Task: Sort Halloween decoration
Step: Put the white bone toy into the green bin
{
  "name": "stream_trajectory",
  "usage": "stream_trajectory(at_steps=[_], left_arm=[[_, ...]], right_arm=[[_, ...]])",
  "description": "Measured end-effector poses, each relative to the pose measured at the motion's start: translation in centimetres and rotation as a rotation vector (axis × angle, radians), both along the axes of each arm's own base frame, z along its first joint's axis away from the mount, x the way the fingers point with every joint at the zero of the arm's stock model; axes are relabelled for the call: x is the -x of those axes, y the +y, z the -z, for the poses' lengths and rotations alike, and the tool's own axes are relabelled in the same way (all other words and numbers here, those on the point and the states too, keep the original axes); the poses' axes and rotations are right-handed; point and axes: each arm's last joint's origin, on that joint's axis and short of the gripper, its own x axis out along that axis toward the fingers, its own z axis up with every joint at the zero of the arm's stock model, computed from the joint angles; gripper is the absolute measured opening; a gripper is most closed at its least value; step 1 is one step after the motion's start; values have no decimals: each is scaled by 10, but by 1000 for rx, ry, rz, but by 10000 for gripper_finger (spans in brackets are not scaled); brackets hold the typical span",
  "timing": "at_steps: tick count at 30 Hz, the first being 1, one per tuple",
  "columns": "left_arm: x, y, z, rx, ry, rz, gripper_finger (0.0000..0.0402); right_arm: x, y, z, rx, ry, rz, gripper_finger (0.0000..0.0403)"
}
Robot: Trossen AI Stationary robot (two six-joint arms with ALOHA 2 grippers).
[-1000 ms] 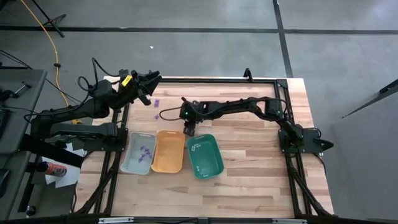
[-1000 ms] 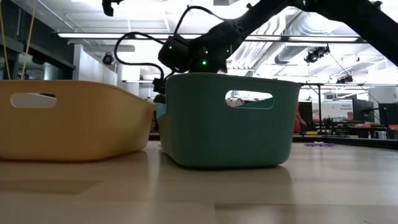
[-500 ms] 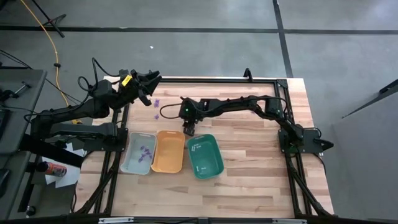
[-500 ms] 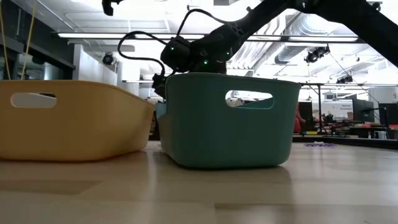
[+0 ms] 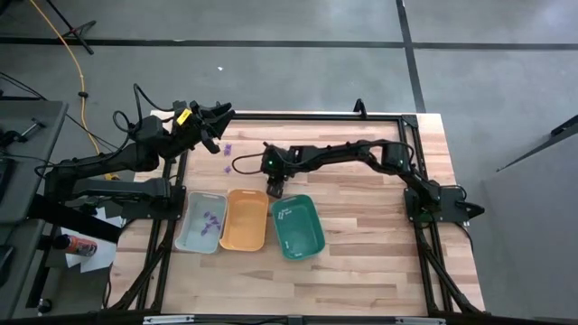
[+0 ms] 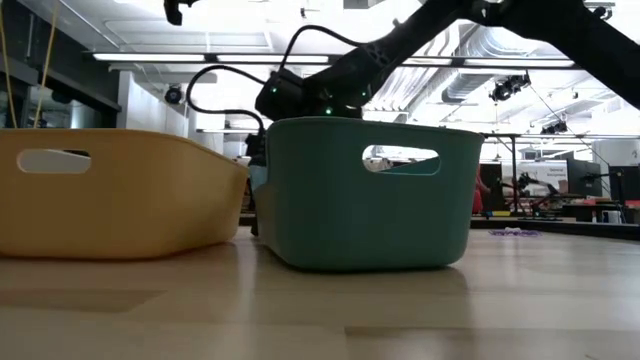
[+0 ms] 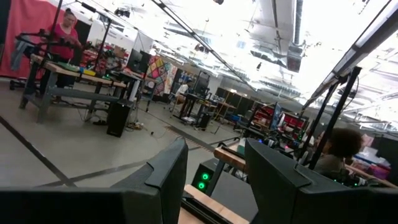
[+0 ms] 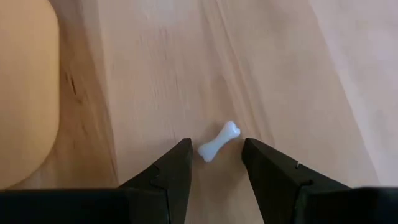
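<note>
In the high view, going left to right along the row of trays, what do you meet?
Grey tray holding purple pieces → orange tray → teal tray, with the right gripper just beyond its far left corner.

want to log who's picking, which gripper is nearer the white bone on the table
Right. The right gripper is down at the white bone, open fingers either side. The left gripper is raised at the table's far left corner, away from it.
</note>
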Motion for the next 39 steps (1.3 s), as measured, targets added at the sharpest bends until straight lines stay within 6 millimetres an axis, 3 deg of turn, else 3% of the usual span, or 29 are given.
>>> stream_trajectory(at_steps=[7, 13, 15, 25, 30, 39], left_arm=[[0, 0, 0, 0, 0, -1, 152], [0, 0, 0, 0, -1, -2, 152], [0, 0, 0, 0, 0, -2, 152], [6, -2, -3, -27, -8, -10, 152], [13, -3, -7, -66, -17, -21, 152], [18, -4, -9, -83, -21, -41, 152]], right_arm=[[-1, -4, -1, 17, 3, 19, 134], [1, -12, -1, 15, 6, 28, 28], [2, -14, -1, 18, 5, 10, 11], [15, -48, -13, -8, -10, 21, 0], [26, -65, -45, 11, -51, 19, 0], [45, -93, -73, -10, -97, 37, 0]])
